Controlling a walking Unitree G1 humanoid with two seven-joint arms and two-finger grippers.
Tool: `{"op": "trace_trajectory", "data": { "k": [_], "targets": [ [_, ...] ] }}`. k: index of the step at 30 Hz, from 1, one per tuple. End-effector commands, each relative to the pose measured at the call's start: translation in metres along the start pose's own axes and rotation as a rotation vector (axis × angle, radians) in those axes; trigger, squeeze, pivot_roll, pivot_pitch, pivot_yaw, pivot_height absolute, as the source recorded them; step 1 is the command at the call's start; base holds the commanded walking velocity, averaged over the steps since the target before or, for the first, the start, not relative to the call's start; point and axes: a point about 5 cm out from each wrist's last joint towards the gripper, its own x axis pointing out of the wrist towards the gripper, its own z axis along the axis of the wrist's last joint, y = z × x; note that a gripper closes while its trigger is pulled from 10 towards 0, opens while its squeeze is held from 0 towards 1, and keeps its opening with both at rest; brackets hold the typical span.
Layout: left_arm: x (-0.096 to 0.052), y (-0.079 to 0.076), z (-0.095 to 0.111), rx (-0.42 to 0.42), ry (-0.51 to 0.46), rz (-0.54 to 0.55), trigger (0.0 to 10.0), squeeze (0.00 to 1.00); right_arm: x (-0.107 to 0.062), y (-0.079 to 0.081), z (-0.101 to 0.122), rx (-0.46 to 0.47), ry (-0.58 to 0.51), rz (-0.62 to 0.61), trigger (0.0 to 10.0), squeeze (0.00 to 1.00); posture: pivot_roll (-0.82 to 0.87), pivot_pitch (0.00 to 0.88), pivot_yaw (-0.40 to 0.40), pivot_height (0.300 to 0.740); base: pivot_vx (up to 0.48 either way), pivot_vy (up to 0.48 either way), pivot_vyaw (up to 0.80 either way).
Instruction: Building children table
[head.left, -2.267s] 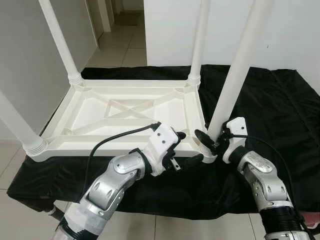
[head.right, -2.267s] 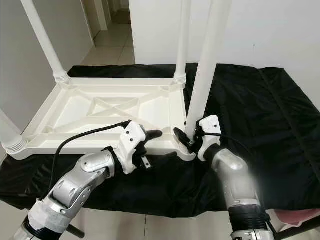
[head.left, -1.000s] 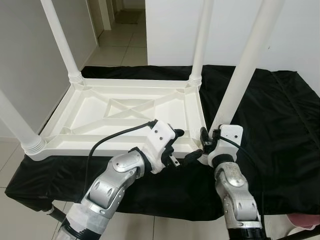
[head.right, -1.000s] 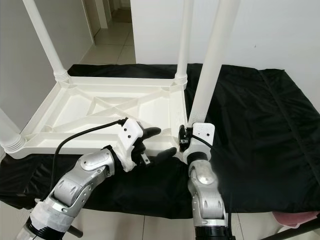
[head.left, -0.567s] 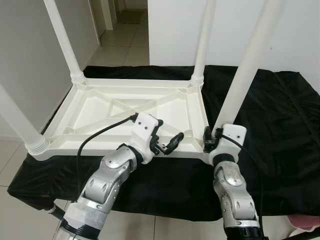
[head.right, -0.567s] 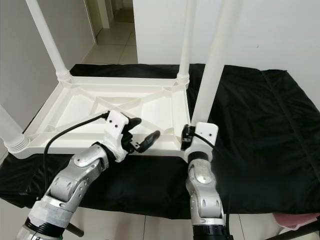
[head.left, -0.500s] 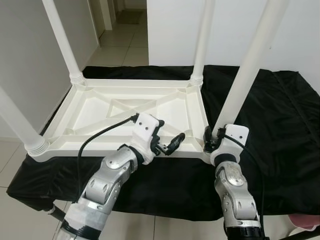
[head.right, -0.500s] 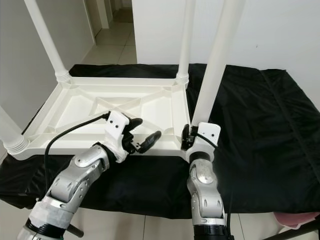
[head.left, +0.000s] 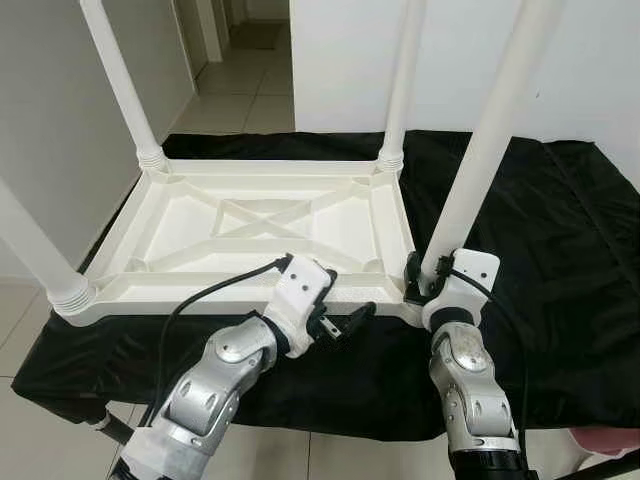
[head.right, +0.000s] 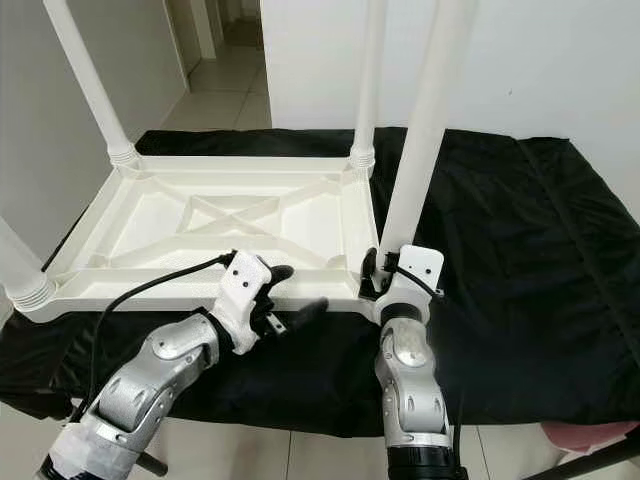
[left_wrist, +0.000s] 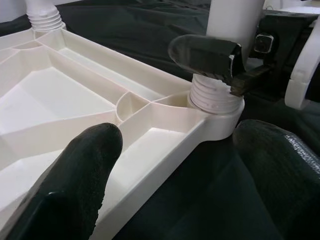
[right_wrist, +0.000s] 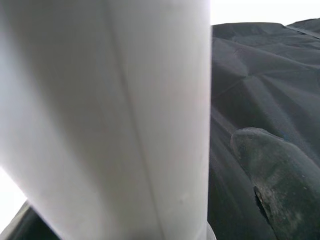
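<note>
White plastic children's table (head.left: 270, 225) lies upside down on black cloth (head.left: 560, 230), centre frame, legs up. Right gripper (head.left: 425, 280) stands open around the near-right leg (head.left: 480, 170) at its base, lower right. Left gripper (head.left: 335, 318) hovers spread wide, empty, over the near rim.

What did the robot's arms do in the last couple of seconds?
The right end effector swung from beside the near-right leg to straight in front of it, fingers around its base. The left end effector reached over the tabletop's near rim, then pulled back to its edge, open. The upside-down tabletop and black cloth stayed put.
</note>
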Motion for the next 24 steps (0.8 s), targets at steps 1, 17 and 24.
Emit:
{"op": "trace_trajectory", "data": {
  "k": [1,17,24],
  "targets": [
    [0.0,-0.008,0.001,0.004,-0.006,-0.105,10.0,0.0,0.0,0.0,-0.002,0.015,0.0,0.023,10.0,0.0,-0.1,0.017,0.062,0.74,0.0,0.0,0.0],
    [0.0,-0.019,0.003,-0.034,0.002,-0.172,10.0,0.0,0.008,0.007,-0.003,0.002,-0.007,0.173,10.0,0.0,-0.08,0.027,0.054,0.74,0.0,0.0,0.0],
    [-0.001,-0.025,-0.001,-0.002,0.019,-0.206,10.0,0.0,0.006,0.009,-0.003,0.009,-0.005,0.231,10.0,0.0,-0.09,0.022,0.053,0.74,0.0,0.0,0.0]
  ]
}}
